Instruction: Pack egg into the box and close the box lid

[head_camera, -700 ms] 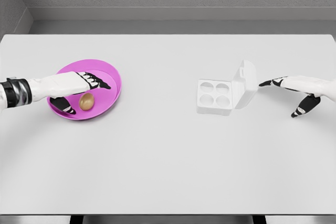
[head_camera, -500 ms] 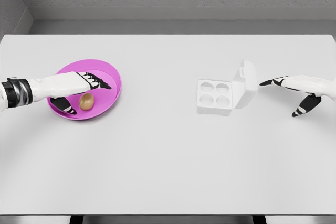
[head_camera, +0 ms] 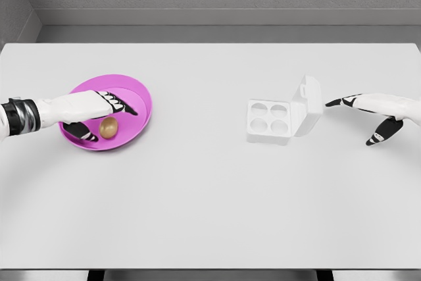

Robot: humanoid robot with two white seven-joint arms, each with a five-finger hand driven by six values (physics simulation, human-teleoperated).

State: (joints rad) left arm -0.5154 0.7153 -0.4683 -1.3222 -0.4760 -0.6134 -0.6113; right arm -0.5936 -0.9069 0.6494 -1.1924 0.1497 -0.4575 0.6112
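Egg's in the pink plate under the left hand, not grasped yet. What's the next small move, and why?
Probably lower the left hand and close its fingers around the egg. The egg lies loose in the pink plate between thumb and fingers, which are spread and hold nothing. The box stands open with four empty cups.

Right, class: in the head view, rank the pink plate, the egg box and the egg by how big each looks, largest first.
1. pink plate, the widest.
2. egg box, its lid standing open; somewhat smaller than the plate.
3. egg, much the smallest, lying on the plate.
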